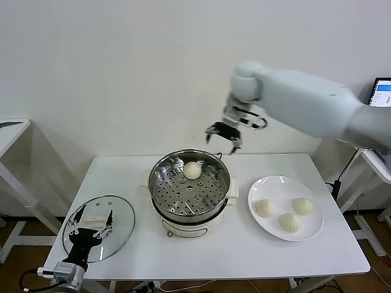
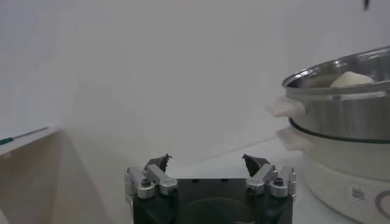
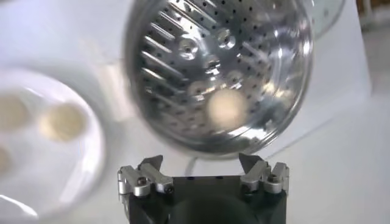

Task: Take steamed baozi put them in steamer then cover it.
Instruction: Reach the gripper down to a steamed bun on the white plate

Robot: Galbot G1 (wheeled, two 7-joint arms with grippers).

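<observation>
The steamer [image 1: 190, 209] stands at the table's middle, its perforated tray holding one baozi [image 1: 192, 170] near the far wall. Three more baozi [image 1: 264, 208] [image 1: 302, 206] [image 1: 289, 222] lie on the white plate [image 1: 269, 185] to its right. My right gripper [image 1: 223, 135] hangs open and empty in the air above the steamer's far rim; its wrist view looks down on the steamer [image 3: 183, 97] and the baozi [image 3: 226, 105]. The glass cover [image 1: 122, 210] lies flat at the front left. My left gripper [image 1: 91, 226] rests open low over the cover; it [image 2: 208, 163] sees the steamer [image 2: 341, 115] side-on.
A white wall rises just behind the table. A side table edge [image 1: 12, 131] shows at far left, and a stand with a screen [image 1: 382, 91] at far right. Bare tabletop [image 1: 232, 256] runs along the front.
</observation>
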